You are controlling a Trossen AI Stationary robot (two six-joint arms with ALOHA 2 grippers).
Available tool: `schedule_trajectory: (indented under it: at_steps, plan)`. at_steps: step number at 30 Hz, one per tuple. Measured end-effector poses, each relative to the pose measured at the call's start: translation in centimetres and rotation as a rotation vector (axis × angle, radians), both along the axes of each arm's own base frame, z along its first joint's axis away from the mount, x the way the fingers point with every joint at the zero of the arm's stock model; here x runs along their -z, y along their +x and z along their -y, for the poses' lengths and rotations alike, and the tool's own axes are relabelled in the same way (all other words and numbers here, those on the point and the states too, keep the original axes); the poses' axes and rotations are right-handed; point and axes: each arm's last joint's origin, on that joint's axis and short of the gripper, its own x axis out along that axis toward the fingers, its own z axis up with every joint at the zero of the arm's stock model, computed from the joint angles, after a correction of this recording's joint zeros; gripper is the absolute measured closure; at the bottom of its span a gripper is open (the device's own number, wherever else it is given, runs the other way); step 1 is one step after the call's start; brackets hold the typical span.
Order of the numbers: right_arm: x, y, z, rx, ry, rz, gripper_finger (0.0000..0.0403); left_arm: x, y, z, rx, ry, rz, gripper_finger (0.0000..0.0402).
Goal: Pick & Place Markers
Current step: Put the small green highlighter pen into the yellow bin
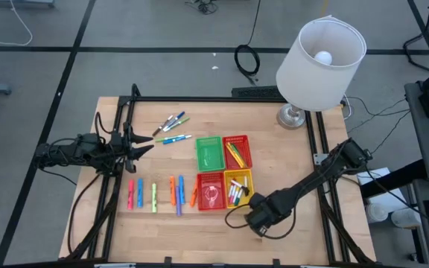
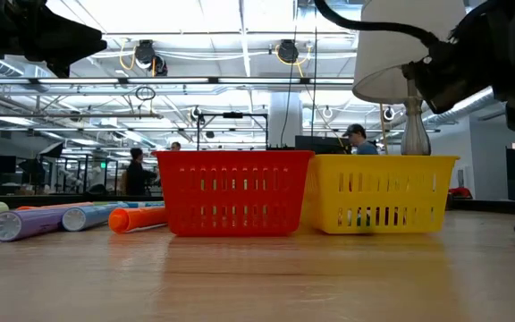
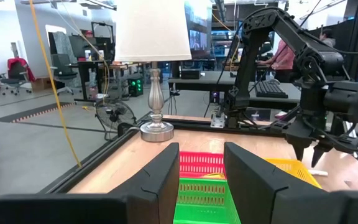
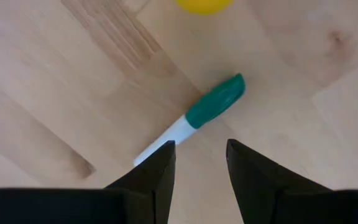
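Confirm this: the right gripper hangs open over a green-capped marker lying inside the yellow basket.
Wrong in one respect. The right gripper does hang open over the green-capped marker, but the right wrist view shows it lying on the bare table, outside the yellow basket.

Both arms are built of dark, matte black links, with black cables looped alongside. Each gripper's fingers (image 3: pixel 166 180) (image 4: pixel 157 177) are seen as black, angular, wedge-shaped pads.
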Motion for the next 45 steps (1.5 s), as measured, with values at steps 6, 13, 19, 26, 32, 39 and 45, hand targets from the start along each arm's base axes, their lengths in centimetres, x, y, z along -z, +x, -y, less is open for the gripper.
schedule_trajectory:
  at_steps: [6,13,19,26,32,39,45]
  plan:
    - [0.0,0.3,0.0,0.039,-0.017,0.031,0.0271,0.0,0.0,0.0,0.000,0.000,0.000,0.0268]
    - [0.0,0.5,0.1,0.066,-0.050,0.075,0.0271,0.0,0.0,0.0,0.000,0.000,0.000,0.0268]
    - [0.7,0.2,0.3,0.085,-0.074,0.076,0.0271,0.0,0.0,0.0,0.000,0.000,0.000,0.0268]
    - [2.4,-0.5,0.7,0.108,-0.042,0.073,0.0271,0.0,0.0,0.0,0.000,0.000,0.000,0.0268]
    - [3.0,-0.9,0.9,0.081,-0.029,0.066,0.0271,0.0,0.0,0.0,0.000,0.000,0.000,0.0268]
    - [3.1,-1.2,0.9,-0.156,-0.014,0.049,0.0271,0.0,0.0,0.0,0.000,0.000,0.001,0.0268]
    - [3.1,-1.3,0.7,-0.274,-0.011,0.053,0.0271,0.0,0.0,0.0,0.000,0.000,0.001,0.0268]
